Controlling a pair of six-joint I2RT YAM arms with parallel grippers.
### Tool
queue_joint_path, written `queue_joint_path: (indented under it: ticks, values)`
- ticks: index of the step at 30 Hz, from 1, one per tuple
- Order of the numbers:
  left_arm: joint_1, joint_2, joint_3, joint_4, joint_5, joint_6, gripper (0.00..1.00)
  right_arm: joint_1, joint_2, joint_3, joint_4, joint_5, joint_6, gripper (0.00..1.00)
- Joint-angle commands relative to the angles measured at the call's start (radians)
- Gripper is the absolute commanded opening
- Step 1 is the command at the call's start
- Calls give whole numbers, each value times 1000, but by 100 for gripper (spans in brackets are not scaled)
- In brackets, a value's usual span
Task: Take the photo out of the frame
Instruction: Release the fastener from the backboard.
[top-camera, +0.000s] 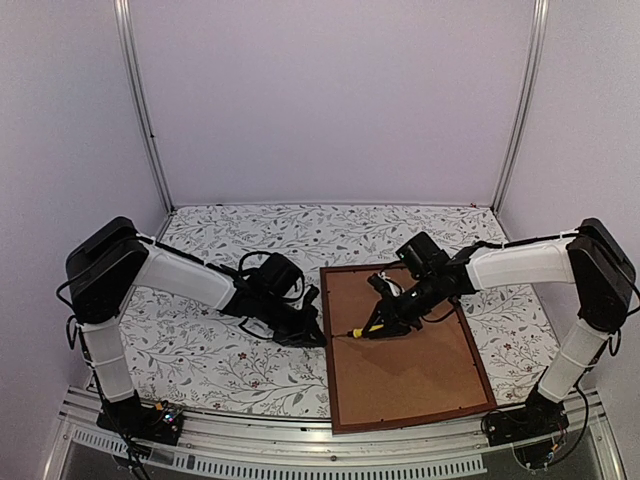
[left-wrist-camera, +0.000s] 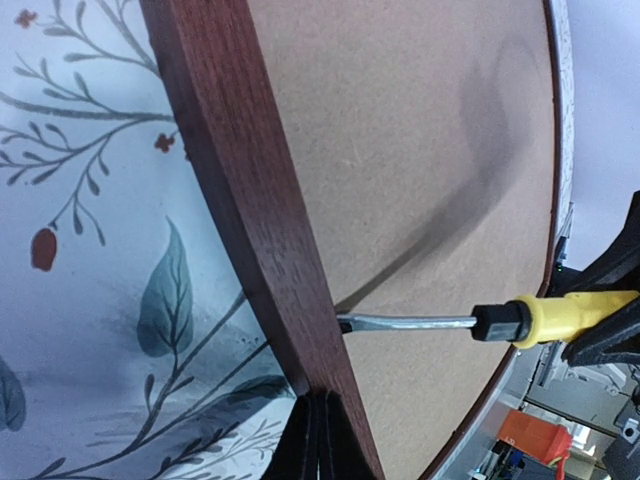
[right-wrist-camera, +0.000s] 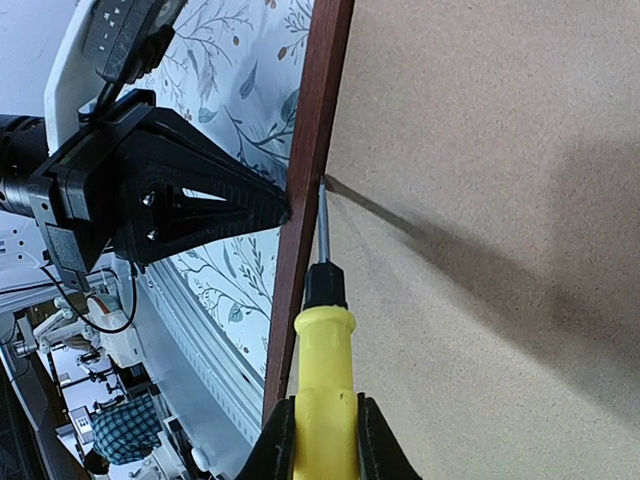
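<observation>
The frame (top-camera: 327, 352) of dark reddish-brown wood lies face down on the table, its plain brown backing board (top-camera: 410, 360) showing inside it. The photo is hidden under that board. My right gripper (top-camera: 388, 323) is shut on a yellow-handled screwdriver (right-wrist-camera: 325, 370). The blade tip rests at the inner side of the frame's left rail (right-wrist-camera: 305, 170). My left gripper (left-wrist-camera: 320, 400) is shut, with nothing between its fingers. Its tips press against the outer side of that same rail (left-wrist-camera: 250, 200), opposite the screwdriver (left-wrist-camera: 560, 315).
A floral-patterned cloth (top-camera: 230, 355) covers the table. The table's metal front edge (top-camera: 300, 450) runs just below the frame's near rail. Both arms reach in over the middle, the left gripper body (right-wrist-camera: 170, 190) close to the screwdriver blade.
</observation>
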Motion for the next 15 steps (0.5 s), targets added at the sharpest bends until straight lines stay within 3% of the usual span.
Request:
queue_joint_path:
  ticks: [1, 15]
  values:
    - [-19, 64, 6, 28, -26, 12, 3, 87, 53, 54, -28, 19, 17, 0]
    - [-33, 55, -19, 158, -1, 1, 3, 213, 162, 350, -260, 155, 47, 0]
